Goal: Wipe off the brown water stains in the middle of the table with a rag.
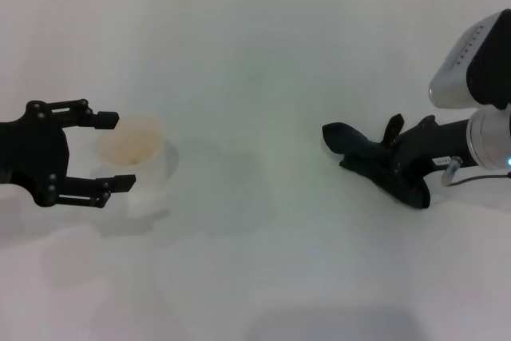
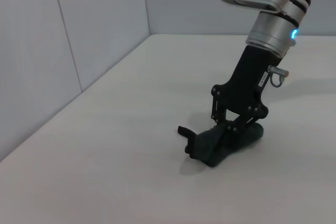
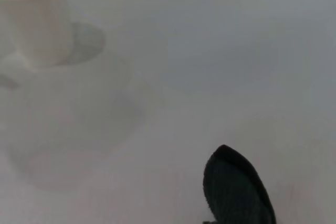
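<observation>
Standing at the white table [image 1: 255, 53], I see the right gripper [image 1: 399, 167] lowered onto the rag [image 1: 375, 164] on the right side of the tabletop. Its black fingers [image 2: 231, 124] press down into the dark cloth, closed around a fold of it, and the rag lies crumpled flat beneath them with one tongue [image 3: 236, 187] pointing toward the middle of the table. On the left side, the left gripper [image 1: 112, 152] is raised with its jaws spread wide and holding nothing; an opaque whitish cup [image 1: 136, 157] with a beige inside stands upright just in front of its fingertips, partly between them. I cannot make out the brown water stains with any certainty; the middle of the table shows only faint greyish patches on the glossy surface.
</observation>
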